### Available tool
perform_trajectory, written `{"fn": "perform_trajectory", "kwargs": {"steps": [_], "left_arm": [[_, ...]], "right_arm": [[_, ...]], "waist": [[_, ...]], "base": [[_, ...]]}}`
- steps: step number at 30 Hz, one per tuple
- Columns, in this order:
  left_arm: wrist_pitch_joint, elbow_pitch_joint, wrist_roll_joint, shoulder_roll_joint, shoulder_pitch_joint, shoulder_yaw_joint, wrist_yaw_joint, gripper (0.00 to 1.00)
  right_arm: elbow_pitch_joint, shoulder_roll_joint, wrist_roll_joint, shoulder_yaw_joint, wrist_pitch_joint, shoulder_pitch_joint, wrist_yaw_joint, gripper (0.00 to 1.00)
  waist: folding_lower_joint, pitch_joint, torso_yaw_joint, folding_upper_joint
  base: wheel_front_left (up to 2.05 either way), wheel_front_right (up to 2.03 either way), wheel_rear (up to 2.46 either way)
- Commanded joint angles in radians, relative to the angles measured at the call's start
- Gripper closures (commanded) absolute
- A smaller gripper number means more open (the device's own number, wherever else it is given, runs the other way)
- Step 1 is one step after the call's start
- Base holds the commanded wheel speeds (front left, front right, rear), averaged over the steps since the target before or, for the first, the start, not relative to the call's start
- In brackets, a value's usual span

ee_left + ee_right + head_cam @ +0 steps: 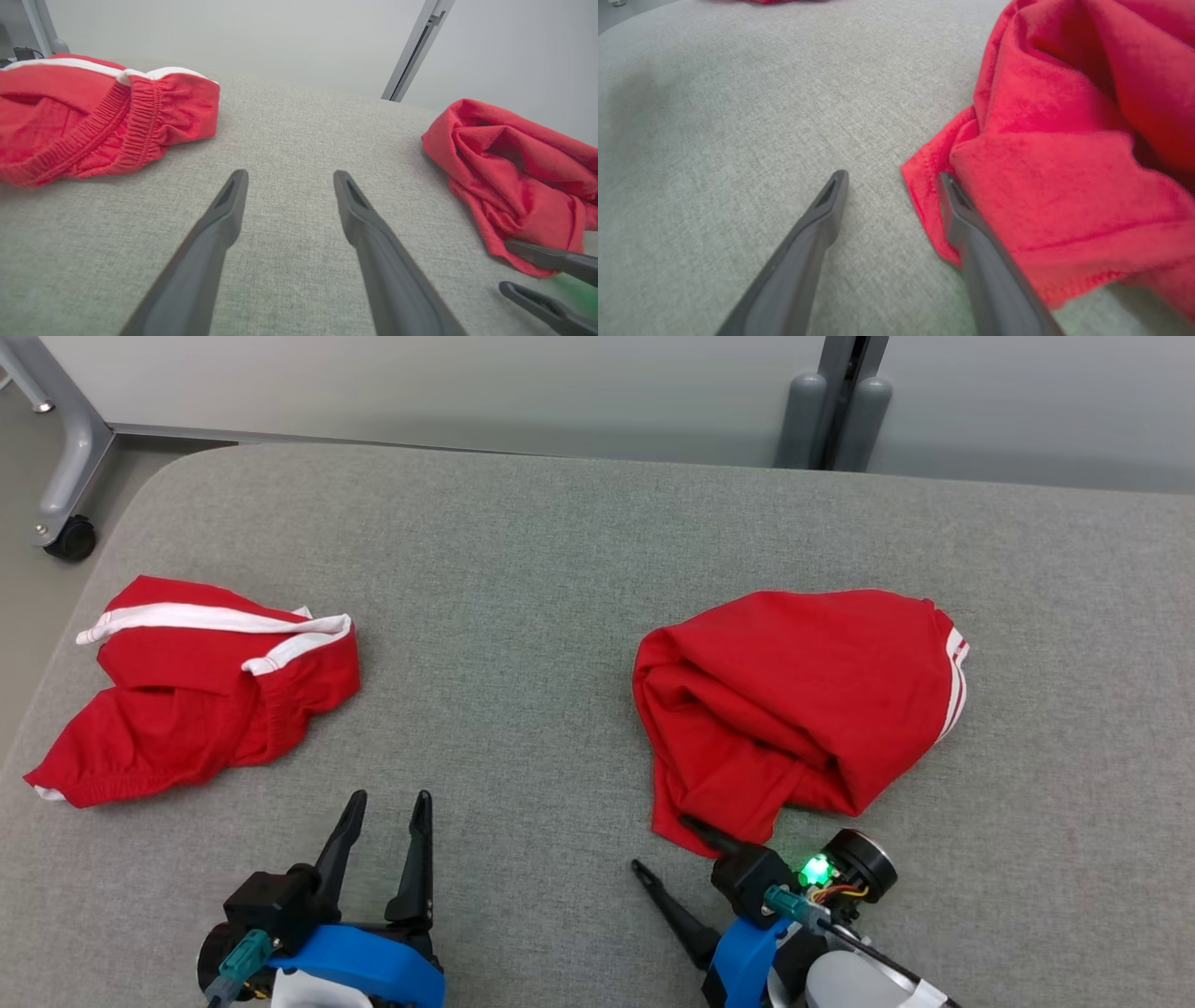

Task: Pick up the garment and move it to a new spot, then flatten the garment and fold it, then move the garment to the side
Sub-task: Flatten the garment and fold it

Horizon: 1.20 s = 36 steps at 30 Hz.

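A crumpled red garment with white stripes (794, 691) lies toward the right edge of the grey fabric-covered surface (523, 569); red white-banded shorts (196, 700) lie at its left edge. The right gripper (662, 843), wide open and empty, straddles the garment's near corner. The left gripper (391, 795), open and empty, points between both.
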Motion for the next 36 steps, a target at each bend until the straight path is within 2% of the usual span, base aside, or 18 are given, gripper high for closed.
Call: {"fn": "perform_trajectory", "kwargs": {"steps": [1, 7, 8, 9, 10, 18, 26, 32, 36], "left_arm": [[-0.003, -0.003, -0.004, 0.001, -0.013, -0.007, -0.002, 0.00], [-0.003, -0.003, -0.015, 0.011, -0.019, -0.029, -0.002, 0.00], [-0.003, -0.002, -0.015, 0.014, -0.019, -0.031, -0.002, 0.00], [-0.003, 0.000, -0.015, 0.017, -0.020, -0.034, -0.002, 0.00], [-0.003, 0.003, -0.017, 0.017, -0.020, -0.035, -0.002, 0.00], [-0.003, 0.026, -0.019, 0.013, -0.008, -0.043, -0.002, 0.00], [-0.003, 0.041, -0.018, -0.004, 0.009, -0.065, -0.002, 0.00], [-0.003, 0.043, -0.025, -0.016, 0.016, -0.075, -0.002, 0.00], [-0.003, 0.047, -0.025, -0.021, 0.033, -0.061, -0.002, 0.00]], "right_arm": [[0.011, -0.004, -0.011, -0.014, 0.012, -0.001, 0.000, 0.00], [0.034, -0.005, -0.017, -0.086, 0.048, -0.017, -0.001, 0.00], [0.041, -0.005, -0.012, -0.091, 0.059, -0.018, -0.001, 0.34], [0.046, -0.005, -0.013, -0.089, 0.069, -0.022, 0.000, 0.93], [0.049, -0.005, 0.002, -0.083, 0.076, -0.020, 0.000, 1.00], [-0.057, -0.001, 0.122, 0.000, -0.027, -0.108, 0.000, 1.00], [-0.271, -0.002, 0.224, 0.023, -0.042, -0.432, 0.000, 1.00], [-0.365, -0.004, 0.245, -0.119, -0.042, -0.677, 0.000, 1.00], [-0.338, -0.004, 0.200, -0.238, -0.041, -0.750, 0.000, 1.00]], "waist": [[-0.0001, 0.002, 0.001, 0.0000], [-0.0001, 0.010, 0.013, 0.0000], [-0.0001, 0.011, 0.016, 0.0000], [-0.0001, 0.012, 0.018, 0.0000], [-0.0001, 0.012, 0.022, 0.0000], [-0.0001, -0.020, 0.042, 0.0000], [-0.0001, -0.057, 0.063, 0.0000], [-0.0001, -0.068, 0.088, 0.0000], [-0.0001, -0.072, 0.083, 0.0000]], "base": [[0.00, 0.00, 0.00], [0.00, 0.00, 0.00], [0.00, 0.00, 0.00], [0.00, 0.00, 0.00], [0.00, 0.00, 0.00], [0.00, 0.00, 0.00], [0.00, 0.00, 0.00], [0.00, 0.00, 0.00], [0.00, 0.00, 0.00]]}}
